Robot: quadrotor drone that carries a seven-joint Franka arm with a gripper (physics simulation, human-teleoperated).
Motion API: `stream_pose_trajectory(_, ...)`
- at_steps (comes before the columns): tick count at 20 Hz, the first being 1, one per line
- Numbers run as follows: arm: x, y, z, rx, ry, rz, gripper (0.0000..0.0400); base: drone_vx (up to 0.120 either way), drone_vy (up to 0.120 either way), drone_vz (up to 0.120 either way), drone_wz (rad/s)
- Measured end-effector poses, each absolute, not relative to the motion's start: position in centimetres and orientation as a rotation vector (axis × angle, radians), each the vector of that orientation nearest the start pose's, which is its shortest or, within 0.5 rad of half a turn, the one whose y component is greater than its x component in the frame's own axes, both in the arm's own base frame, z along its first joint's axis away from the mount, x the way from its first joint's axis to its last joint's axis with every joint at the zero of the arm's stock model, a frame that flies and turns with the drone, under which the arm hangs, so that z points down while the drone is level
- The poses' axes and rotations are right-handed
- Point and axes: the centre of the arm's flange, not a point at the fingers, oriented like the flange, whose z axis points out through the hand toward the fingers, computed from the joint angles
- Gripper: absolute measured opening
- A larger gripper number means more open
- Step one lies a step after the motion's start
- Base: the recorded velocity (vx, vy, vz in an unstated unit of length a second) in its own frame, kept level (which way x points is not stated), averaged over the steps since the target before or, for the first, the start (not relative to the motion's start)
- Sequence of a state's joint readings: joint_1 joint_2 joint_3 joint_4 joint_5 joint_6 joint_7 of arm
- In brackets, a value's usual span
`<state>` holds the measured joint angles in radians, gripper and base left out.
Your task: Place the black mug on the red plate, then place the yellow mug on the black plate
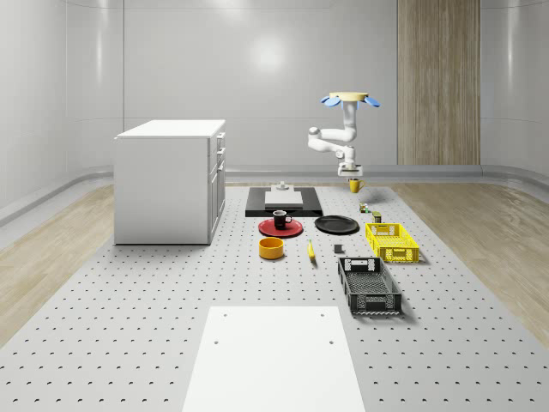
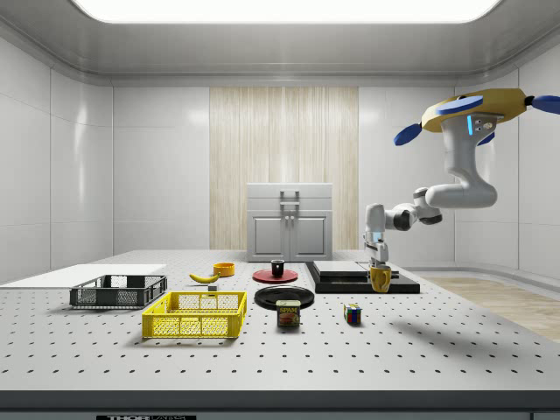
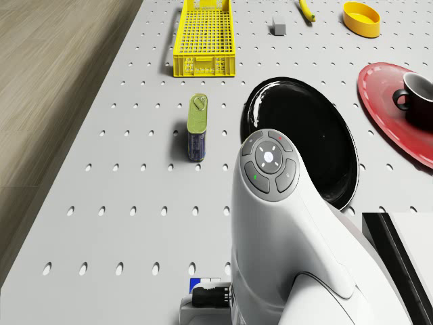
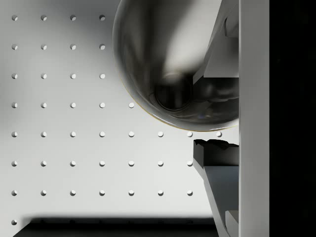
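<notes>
The black mug stands upright on the red plate, also seen in the side view as black mug on red plate. The black plate lies bare beside it, black plate partly hidden by my arm in the drone view. My gripper is shut on the rim of the yellow mug, which hangs upright above the table beyond the black plate. In the wrist view one finger sits outside the yellow mug, the other inside. The drone hovers above.
A black tray lies beside the held mug. Near the black plate stand a tin can and a colour cube. Further off are a yellow basket, black basket, yellow bowl, banana and a white cabinet.
</notes>
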<state>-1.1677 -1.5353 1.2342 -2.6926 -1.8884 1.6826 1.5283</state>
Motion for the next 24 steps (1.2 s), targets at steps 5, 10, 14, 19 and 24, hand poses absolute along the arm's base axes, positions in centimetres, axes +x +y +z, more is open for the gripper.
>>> stream_pose_trajectory(5,34.47,6.2,54.68,0.001,-0.002,0.786,0.011,0.12,-0.12,0.0,0.0)
stream_pose_trajectory(10,34.47,6.2,54.68,0.001,-0.002,0.786,0.011,0.12,-0.12,0.0,0.0)
stream_pose_trajectory(14,34.47,6.2,54.68,0.001,-0.002,0.786,0.011,0.12,-0.12,0.0,0.0)
stream_pose_trajectory(19,34.47,6.2,54.68,0.001,-0.002,0.786,0.011,0.12,-0.12,0.0,0.0)
stream_pose_trajectory(24,34.47,6.2,54.68,0.001,-0.002,0.786,0.011,0.12,-0.12,0.0,0.0)
